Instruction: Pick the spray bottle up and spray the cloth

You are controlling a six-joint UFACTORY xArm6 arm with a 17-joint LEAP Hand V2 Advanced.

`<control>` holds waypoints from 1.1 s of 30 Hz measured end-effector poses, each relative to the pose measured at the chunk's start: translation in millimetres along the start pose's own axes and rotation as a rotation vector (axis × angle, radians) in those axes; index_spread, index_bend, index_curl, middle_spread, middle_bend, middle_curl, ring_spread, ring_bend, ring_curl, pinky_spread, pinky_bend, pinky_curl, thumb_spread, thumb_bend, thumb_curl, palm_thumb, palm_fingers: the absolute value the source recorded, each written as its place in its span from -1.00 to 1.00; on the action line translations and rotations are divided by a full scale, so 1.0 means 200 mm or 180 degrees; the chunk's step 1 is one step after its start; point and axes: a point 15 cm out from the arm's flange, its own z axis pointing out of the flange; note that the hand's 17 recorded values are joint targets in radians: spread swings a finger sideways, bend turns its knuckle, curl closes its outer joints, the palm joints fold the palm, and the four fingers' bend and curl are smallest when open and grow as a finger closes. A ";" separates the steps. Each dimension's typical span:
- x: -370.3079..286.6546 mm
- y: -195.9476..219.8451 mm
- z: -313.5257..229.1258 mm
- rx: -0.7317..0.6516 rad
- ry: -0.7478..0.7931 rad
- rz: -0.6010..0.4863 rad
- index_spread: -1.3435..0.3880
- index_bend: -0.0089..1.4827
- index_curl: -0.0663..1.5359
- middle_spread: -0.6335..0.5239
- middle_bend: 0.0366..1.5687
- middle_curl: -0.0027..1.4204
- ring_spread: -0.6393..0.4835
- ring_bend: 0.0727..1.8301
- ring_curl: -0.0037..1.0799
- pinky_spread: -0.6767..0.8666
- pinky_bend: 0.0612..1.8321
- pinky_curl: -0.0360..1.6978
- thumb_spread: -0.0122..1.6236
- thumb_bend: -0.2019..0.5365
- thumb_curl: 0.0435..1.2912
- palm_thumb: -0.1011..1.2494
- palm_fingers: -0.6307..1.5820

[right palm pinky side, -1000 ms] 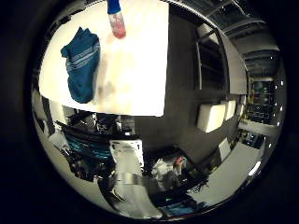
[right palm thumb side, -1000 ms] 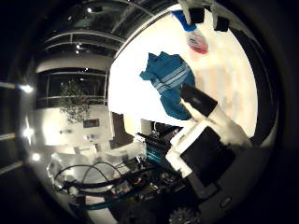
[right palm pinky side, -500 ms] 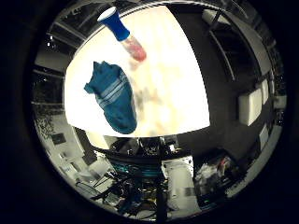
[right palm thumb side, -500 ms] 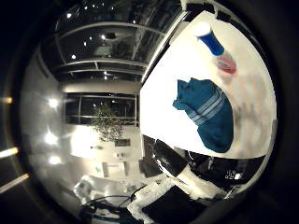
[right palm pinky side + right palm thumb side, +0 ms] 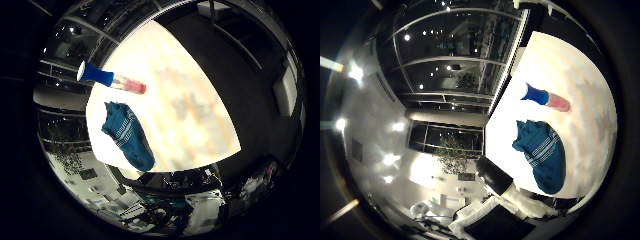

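A spray bottle (image 5: 108, 79) with a blue top and a clear body with a pink base stands upright on the pale table (image 5: 190, 100). A crumpled blue cloth (image 5: 128, 135) with pale stripes lies on the table close beside it. The right thumb side palm view shows the same bottle (image 5: 544, 98) and cloth (image 5: 542, 153) on the table (image 5: 582, 90). Both things are small in the views, so the palm is well away from them.
The table's edges run close to the bottle and cloth. Beyond it are a dark floor (image 5: 250, 60), cluttered equipment (image 5: 170, 205), and large windows with ceiling lights (image 5: 450, 60). Bare tabletop lies beyond the bottle.
The whole picture has turned and shifted in both views, so the camera has moved. The hand's parts that showed in the thumb side view one second ago are still in view.
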 end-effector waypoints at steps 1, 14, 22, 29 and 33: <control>0.03 0.00 0.01 0.0009 -0.0023 0.0013 0.37 -0.79 -0.60 0.47 -0.69 -0.53 0.56 -0.57 -0.53 0.40 -0.43 -0.63 0.28 -0.55 -0.61 -0.17 -0.44; 0.17 0.06 0.28 -0.0292 -0.0232 -0.0029 0.29 -0.82 -0.66 0.50 -0.80 -0.56 0.59 -0.70 -0.56 0.39 -0.52 -0.62 0.09 -0.54 -0.60 -0.44 -0.49; 0.10 0.04 0.45 -0.0402 -0.0384 -0.0181 0.29 -0.82 -0.68 0.49 -0.79 -0.57 0.57 -0.72 -0.54 0.37 -0.57 -0.61 0.09 -0.54 -0.58 -0.41 -0.48; 0.08 0.03 0.58 -0.0378 -0.0502 -0.0305 0.33 -0.81 -0.67 0.49 -0.75 -0.54 0.54 -0.72 -0.53 0.30 -0.64 -0.61 0.09 -0.54 -0.57 -0.37 -0.44; 0.08 0.01 0.65 -0.0225 -0.0621 -0.0327 0.36 -0.80 -0.65 0.48 -0.71 -0.53 0.53 -0.70 -0.52 0.28 -0.65 -0.61 0.10 -0.54 -0.57 -0.34 -0.42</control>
